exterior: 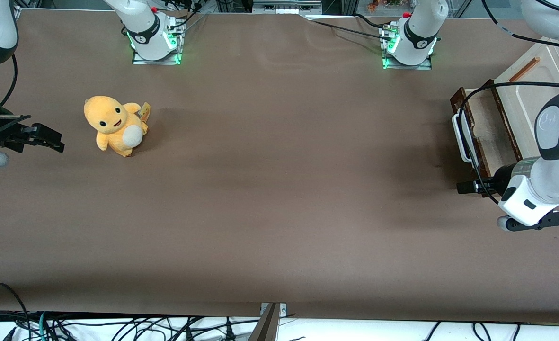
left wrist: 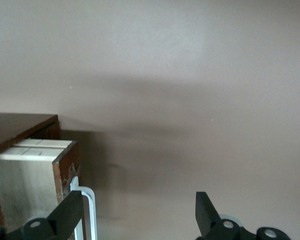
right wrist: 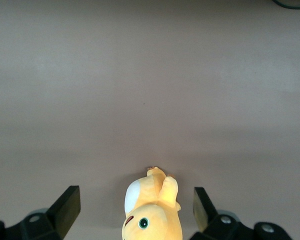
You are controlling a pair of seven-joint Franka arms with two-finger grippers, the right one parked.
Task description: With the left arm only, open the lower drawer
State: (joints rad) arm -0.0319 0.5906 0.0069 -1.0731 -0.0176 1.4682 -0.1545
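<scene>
Brown table (exterior: 279, 189) bearing, at the working arm's end, the left arm (exterior: 544, 180). The lower drawer (exterior: 485, 130) is pulled out (pale tan inside exposed), its white loop handle (exterior: 460, 137) free. The gripper (left wrist: 140, 220) hovers with fingers spread, empty, just beside the handle, at the drawer's corner nearer the front camera.

The lower drawer (exterior: 485, 130) has a dark brown front, a white loop handle (exterior: 460, 137) and a pale tan inside. The gripper (left wrist: 140, 220) is black, over the plain brown table (exterior: 279, 189); the plush toy (exterior: 114, 125) is orange-yellow with a white belly.
</scene>
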